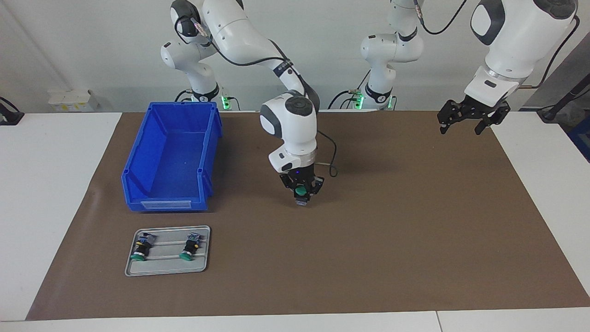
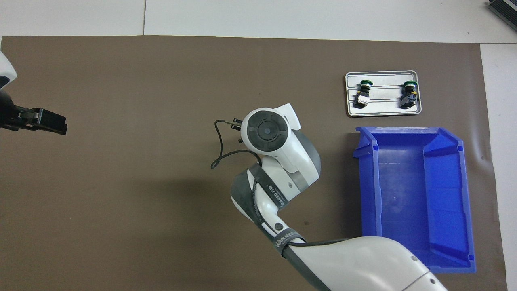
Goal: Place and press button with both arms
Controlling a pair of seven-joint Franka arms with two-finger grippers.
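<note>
My right gripper (image 1: 301, 190) is shut on a button (image 1: 300, 191) with a green cap, held upright low over the middle of the brown mat. In the overhead view the right wrist (image 2: 266, 132) hides this button. Two more buttons (image 1: 139, 249) (image 1: 190, 247) lie on a grey tray (image 1: 168, 268), which also shows in the overhead view (image 2: 383, 113). My left gripper (image 1: 474, 122) is open and empty, raised over the mat's edge at the left arm's end; it also shows in the overhead view (image 2: 42, 120).
A blue bin (image 1: 166, 203) stands empty toward the right arm's end, nearer to the robots than the tray; it also shows in the overhead view (image 2: 408, 130). The brown mat (image 1: 392, 240) covers most of the white table.
</note>
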